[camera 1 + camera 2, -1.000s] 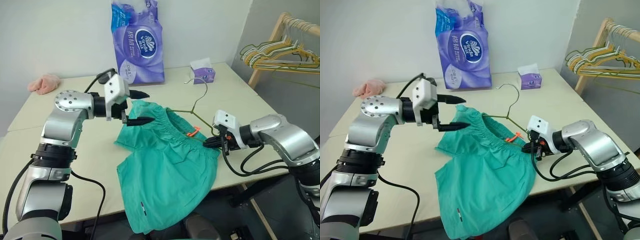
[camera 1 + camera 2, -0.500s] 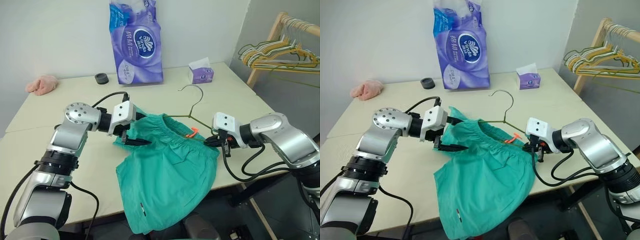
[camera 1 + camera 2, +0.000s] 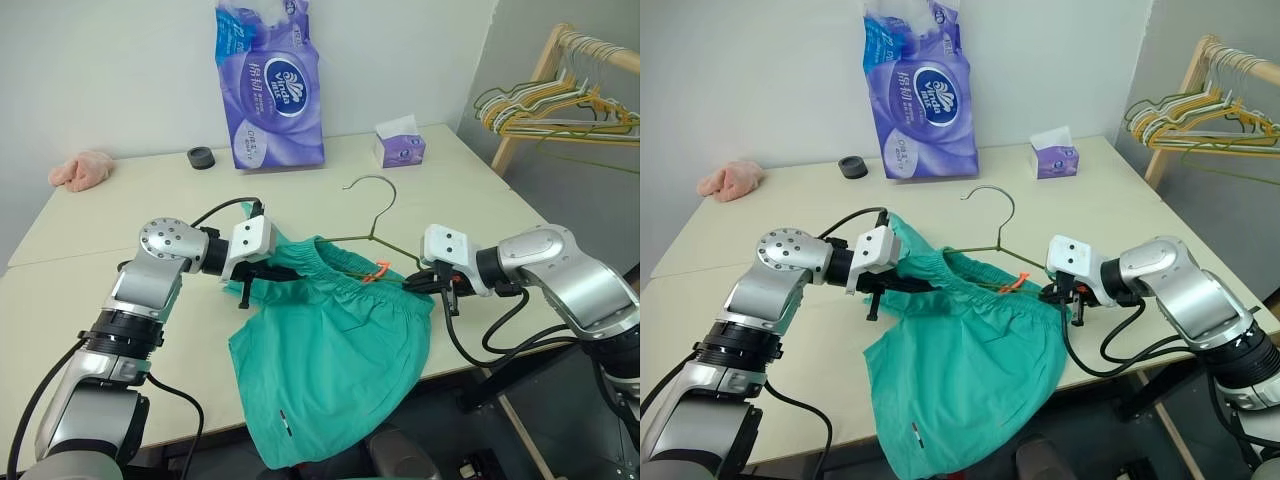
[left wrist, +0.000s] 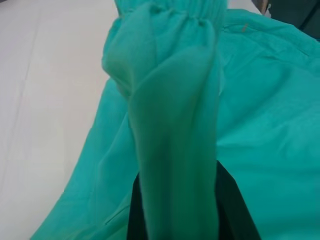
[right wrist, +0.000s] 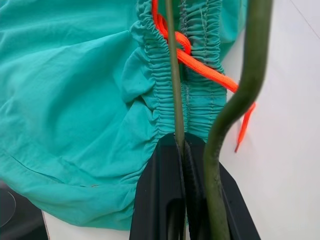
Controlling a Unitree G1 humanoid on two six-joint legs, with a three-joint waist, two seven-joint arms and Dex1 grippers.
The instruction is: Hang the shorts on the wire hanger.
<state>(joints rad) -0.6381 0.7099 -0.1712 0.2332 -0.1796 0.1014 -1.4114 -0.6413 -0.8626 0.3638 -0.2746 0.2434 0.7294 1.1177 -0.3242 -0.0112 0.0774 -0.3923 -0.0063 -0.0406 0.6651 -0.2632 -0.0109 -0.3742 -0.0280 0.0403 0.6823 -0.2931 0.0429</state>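
Note:
The teal-green shorts (image 3: 330, 350) lie on the table with their legs drooping over its near edge. My left gripper (image 3: 285, 272) is shut on the left end of the gathered waistband; the fabric (image 4: 170, 125) bunches up between its black fingers (image 4: 134, 215). The wire hanger (image 3: 372, 236) lies at the waistband with its hook pointing away from me. My right gripper (image 5: 182, 145) is shut on the thin hanger wire (image 5: 172, 75) at the waistband's right end. An orange cord (image 5: 210, 67) crosses the waistband there.
A tall purple tissue pack (image 3: 268, 85), a small tissue box (image 3: 399, 148), a black round object (image 3: 201, 157) and a pink cloth (image 3: 82, 168) sit along the far side of the table (image 3: 90, 300). A wooden rack with several hangers (image 3: 560, 100) stands to the right.
My left gripper came down from above the shorts, open, onto the waistband's left end and shut on it. My right gripper stayed shut at the right end.

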